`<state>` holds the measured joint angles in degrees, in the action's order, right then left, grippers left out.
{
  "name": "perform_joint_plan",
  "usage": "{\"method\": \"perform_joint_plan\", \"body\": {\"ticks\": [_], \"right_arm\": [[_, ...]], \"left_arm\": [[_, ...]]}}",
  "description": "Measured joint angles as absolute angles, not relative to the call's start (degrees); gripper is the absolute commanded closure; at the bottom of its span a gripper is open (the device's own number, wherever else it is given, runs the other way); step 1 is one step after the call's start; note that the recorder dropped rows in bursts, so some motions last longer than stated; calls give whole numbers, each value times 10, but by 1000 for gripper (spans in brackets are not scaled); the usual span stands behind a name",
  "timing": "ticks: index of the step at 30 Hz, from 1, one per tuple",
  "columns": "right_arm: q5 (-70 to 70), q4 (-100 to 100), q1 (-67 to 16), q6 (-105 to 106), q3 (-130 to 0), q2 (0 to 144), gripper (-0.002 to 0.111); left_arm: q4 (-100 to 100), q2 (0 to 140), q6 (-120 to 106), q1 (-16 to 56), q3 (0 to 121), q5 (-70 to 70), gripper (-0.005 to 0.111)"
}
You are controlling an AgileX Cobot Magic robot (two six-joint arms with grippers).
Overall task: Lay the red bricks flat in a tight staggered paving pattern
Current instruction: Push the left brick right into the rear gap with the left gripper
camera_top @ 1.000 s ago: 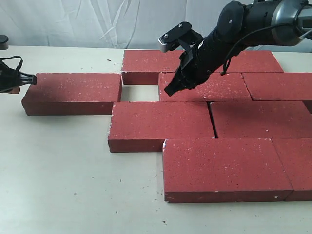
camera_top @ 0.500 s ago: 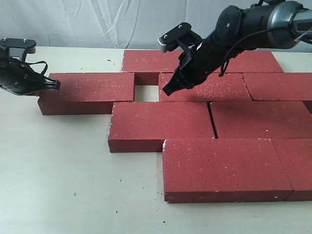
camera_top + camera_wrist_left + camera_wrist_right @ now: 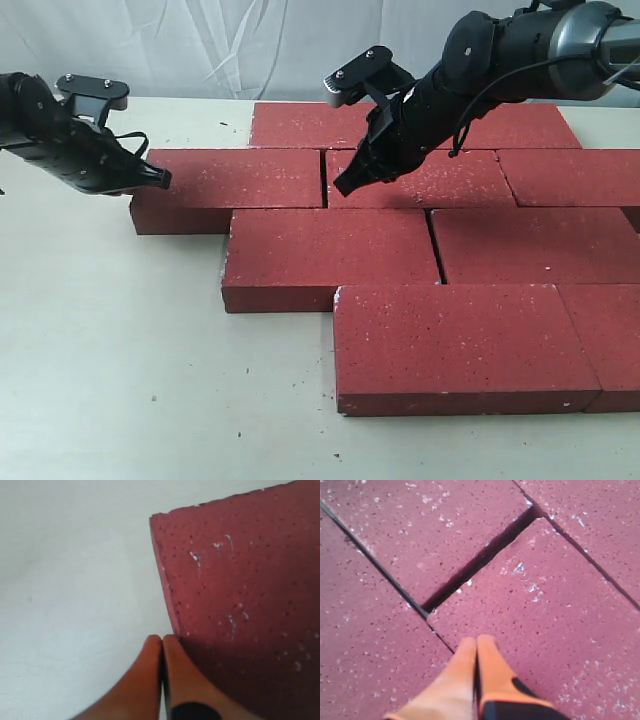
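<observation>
Exterior view showed the red bricks [image 3: 430, 250] lying flat on the pale table [image 3: 120, 380], filling the centre and right of the frame in four staggered rows. The rows ran from the upper middle down to the lower right, where the last brick was cut off by the frame edge. A white cloth [image 3: 200, 50] hung behind the table.

The leftmost brick [image 3: 235, 180] of the second row lay at centre left. Only a thin dark seam separated its right end from its neighbour [image 3: 430, 178], and its near long side met the third-row brick [image 3: 330, 255].

The left gripper [image 3: 160, 181] was at the left of the frame, its jaws fully shut and holding nothing, with its tips at the left end of that brick. In the left wrist view the closed orange tips [image 3: 162, 642] met the brick's corner edge [image 3: 235, 590] and appeared to touch it.

The right gripper [image 3: 345, 187] reached down from the upper right, also closed and empty, and pointed at the second-row neighbour near the seam. In the right wrist view its tips [image 3: 476, 645] were pressed together above a junction of three bricks. Whether they touched the surface could not be told.
</observation>
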<state>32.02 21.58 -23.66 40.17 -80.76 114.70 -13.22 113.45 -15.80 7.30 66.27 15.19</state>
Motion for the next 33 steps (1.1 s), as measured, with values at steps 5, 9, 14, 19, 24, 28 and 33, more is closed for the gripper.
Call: {"method": "perform_joint_plan", "body": {"ticks": [5,9,14,19,24,28,33], "right_arm": [[320,216,-237,402,-808,1147,109],[320,216,-237,403,-808,1147,109],[320,216,-237,403,-808,1147,109],[320,216,-237,403,-808,1147,109],[320,216,-237,403,-808,1147,109],[320,216,-237,403,-808,1147,109],[320,216,-237,403,-808,1147,109]], "left_arm": [[-132,1134,-158,84,663,143,107],[-132,1134,-158,84,663,143,107],[-132,1143,-162,86,663,133,107],[-132,1151,-164,86,663,126,107],[-124,1151,-165,86,663,126,107],[-107,1151,-165,86,663,126,107],[-106,1151,-165,84,663,126,107]]}}
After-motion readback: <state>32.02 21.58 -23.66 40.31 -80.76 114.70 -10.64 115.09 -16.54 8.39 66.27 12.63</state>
